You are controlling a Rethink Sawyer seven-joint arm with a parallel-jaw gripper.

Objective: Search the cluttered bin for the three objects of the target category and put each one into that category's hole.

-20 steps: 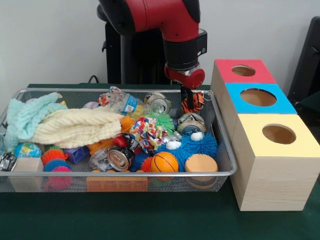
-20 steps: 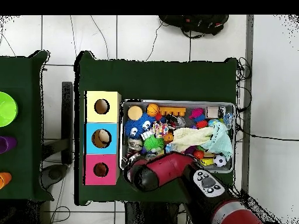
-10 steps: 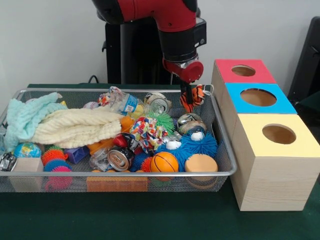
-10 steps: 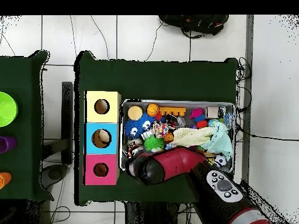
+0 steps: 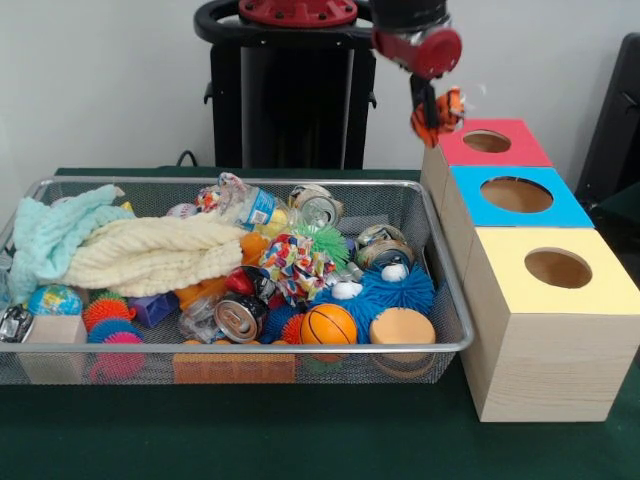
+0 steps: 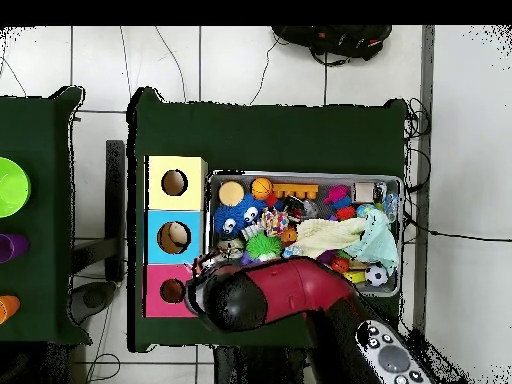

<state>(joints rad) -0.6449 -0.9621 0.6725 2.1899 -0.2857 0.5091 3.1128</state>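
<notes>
Most of the arm is cut off at the top of the front view, so we see only the red wrist and the gripper (image 5: 430,108), whose fingers are pinching an orange-and-black striped tiger toy (image 5: 440,112). We see the toy hanging in the air above the near-left corner of the pink-topped box (image 5: 487,142), clear of the wire bin (image 5: 440,290). From overhead, we cannot find the toy or the fingers at all: the red arm (image 6: 275,295) covers them, along with part of the bin's lower-left corner. That view does show something pale lying inside the hole of the blue-topped box (image 6: 174,237), which the front view hides. We see the yellow-topped box (image 5: 555,268) only with a dark hole in both views.
</notes>
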